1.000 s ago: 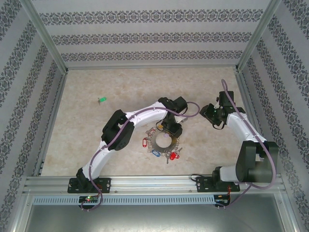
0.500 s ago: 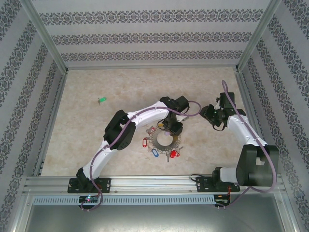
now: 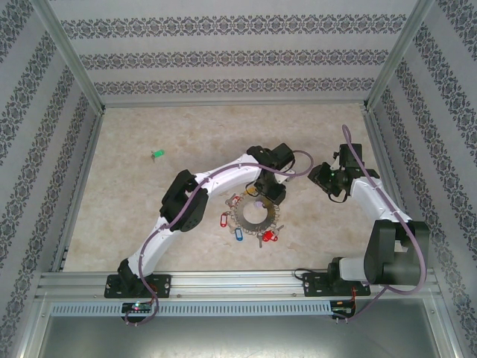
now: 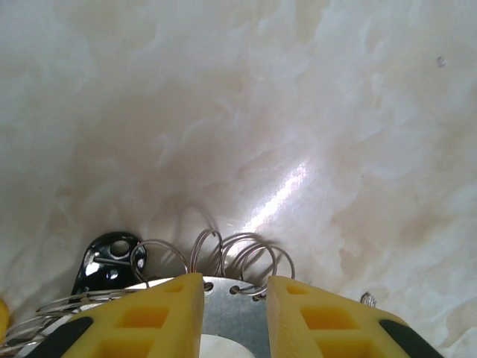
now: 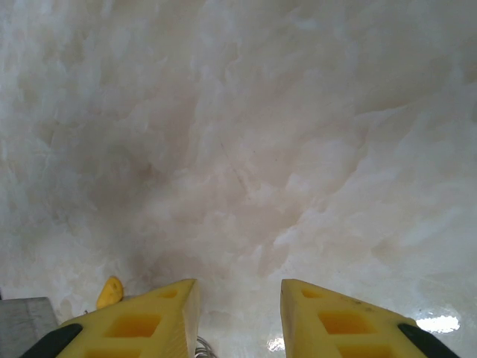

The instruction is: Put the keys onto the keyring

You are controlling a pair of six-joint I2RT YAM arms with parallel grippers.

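The keyring is a grey metal ring lying flat at the table's middle, with red and blue tagged keys around it. My left gripper hangs over its far rim. In the left wrist view its yellow fingers stand slightly apart over the grey band, and the band runs on under both. Thin wire rings and a black key head fringe the rim. My right gripper is to the right, open above bare table. A green-tagged key lies alone far left.
A yellow tag shows just left of my left gripper's fingers. Patterned walls and metal frame posts enclose the marble-look table. Bare surface stretches across the far half and left side.
The left gripper's jaws have narrowed and it has shifted slightly right and away over the keyring's far rim. The right gripper's jaws have narrowed a little, and the arm has hardly moved.
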